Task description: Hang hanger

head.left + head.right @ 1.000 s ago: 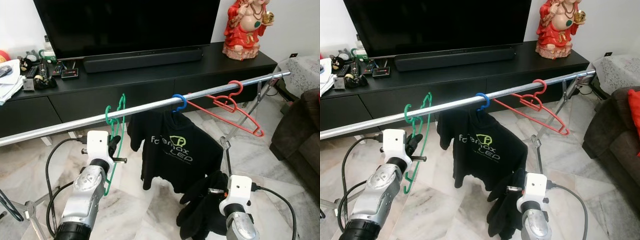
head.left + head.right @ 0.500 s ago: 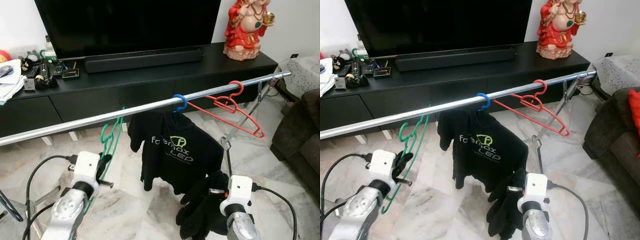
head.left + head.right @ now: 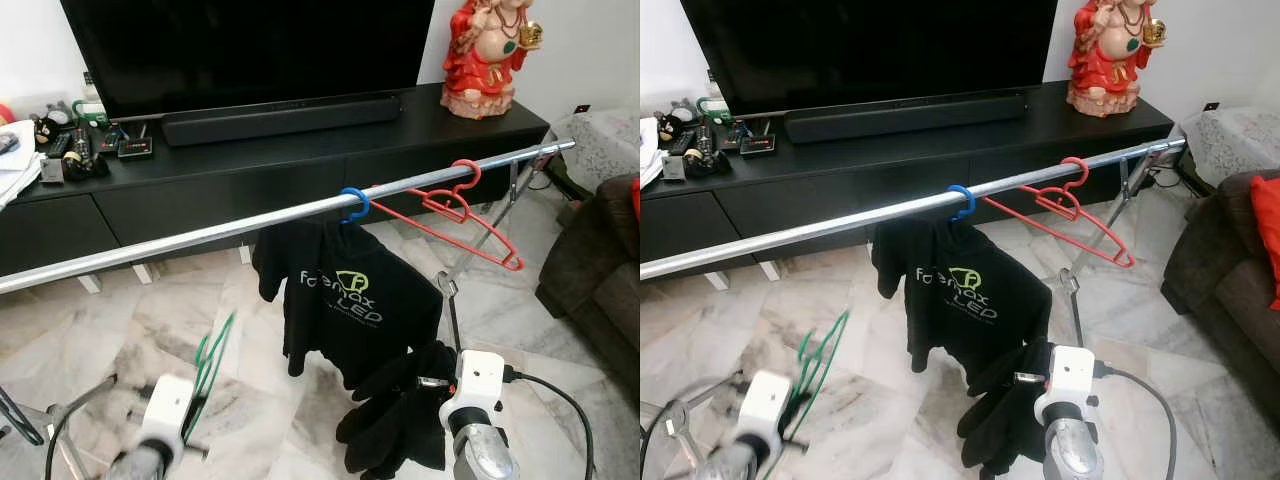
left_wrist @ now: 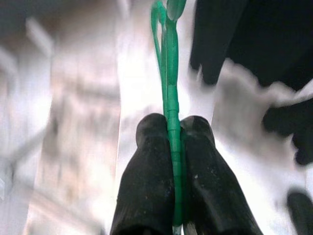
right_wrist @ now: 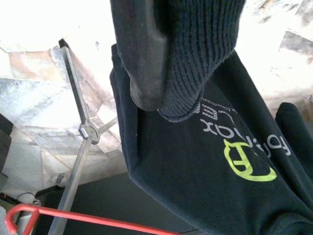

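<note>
My left claw (image 4: 172, 147) is clamped on the green hanger (image 3: 208, 365), low under the rail (image 3: 200, 233), not hooked. Right claw (image 5: 168, 73) pinches a black garment (image 3: 400, 420), freeing neither.

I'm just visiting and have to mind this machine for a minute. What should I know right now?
Left gripper: jaws shut on the green hanger, held low over the floor, well below the rail.
Right gripper: shut on a dark knitted garment.
Done: blue hanger with black T-shirt and empty red hanger hang on the rail.
Left: hook the green hanger on the rail.
</note>
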You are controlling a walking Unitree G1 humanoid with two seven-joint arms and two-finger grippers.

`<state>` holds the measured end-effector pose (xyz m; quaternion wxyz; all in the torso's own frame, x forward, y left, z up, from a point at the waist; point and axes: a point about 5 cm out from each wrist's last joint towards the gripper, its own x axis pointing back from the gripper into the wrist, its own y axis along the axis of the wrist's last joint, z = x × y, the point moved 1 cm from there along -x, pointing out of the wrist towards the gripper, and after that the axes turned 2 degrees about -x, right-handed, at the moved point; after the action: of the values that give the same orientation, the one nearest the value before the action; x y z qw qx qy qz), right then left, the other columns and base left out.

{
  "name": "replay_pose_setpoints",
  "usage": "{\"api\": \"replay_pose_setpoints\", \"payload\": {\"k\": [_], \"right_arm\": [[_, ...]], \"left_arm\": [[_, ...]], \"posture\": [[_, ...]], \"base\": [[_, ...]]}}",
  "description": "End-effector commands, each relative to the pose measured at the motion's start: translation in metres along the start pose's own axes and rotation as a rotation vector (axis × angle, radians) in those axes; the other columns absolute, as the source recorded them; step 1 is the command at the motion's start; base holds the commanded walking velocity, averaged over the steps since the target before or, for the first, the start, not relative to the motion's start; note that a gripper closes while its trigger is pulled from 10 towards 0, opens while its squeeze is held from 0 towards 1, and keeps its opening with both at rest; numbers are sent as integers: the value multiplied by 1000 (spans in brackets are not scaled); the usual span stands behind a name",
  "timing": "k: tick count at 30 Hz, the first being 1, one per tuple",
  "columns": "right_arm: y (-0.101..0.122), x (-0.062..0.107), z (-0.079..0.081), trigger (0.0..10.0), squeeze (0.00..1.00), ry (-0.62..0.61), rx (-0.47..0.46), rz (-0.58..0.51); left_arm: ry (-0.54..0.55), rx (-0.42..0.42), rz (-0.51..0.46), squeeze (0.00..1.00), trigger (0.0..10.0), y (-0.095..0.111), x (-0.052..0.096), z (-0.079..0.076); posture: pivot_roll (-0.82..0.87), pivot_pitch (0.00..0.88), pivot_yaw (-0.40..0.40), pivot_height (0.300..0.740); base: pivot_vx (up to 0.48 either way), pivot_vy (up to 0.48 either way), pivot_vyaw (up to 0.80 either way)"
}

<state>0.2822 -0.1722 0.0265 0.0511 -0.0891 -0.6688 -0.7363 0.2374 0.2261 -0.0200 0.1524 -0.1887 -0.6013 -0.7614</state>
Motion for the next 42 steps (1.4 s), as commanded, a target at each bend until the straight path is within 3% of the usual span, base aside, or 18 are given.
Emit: {"api": "replay_pose_setpoints", "payload": {"k": [1, 2, 3, 14, 20, 36, 42], "right_arm": [[-1, 1, -1, 10000, 0, -8, -4, 2], [-1, 1, -1, 10000, 0, -8, -4, 2], [-2, 1, -1, 10000, 0, -10, -5, 2], [-2, 2, -3, 10000, 0, -18, -9, -1], [-2, 2, -2, 10000, 0, -17, -10, -2], [-2, 2, -4, 10000, 0, -25, -11, -5], [-2, 2, -3, 10000, 0, -27, -15, -5]], "left_arm": [[33, 31, 88, 0, 10000, -21, 3, 0], [33, 31, 88, 0, 10000, -21, 3, 0], [48, 41, 180, 0, 10000, -42, 8, -1], [62, 78, 392, 0, 10000, -95, 35, -6], [69, 91, 425, 0, 10000, -106, 43, -7], [62, 110, 418, 0, 10000, -104, 41, -13], [62, 115, 444, 0, 10000, -111, 46, -13]], "posture": [[-9, 113, 4, 721], [-9, 113, 4, 721], [-10, 111, 7, 721], [-16, 91, 14, 721], [-13, 85, 13, 721], [-12, 102, 10, 721], [-10, 106, 10, 721]], "base": [[0, 0, 0], [0, 0, 0], [0, 0, 0], [0, 0, 0], [0, 0, 0], [0, 0, 0], [-169, 0, 0]]}}
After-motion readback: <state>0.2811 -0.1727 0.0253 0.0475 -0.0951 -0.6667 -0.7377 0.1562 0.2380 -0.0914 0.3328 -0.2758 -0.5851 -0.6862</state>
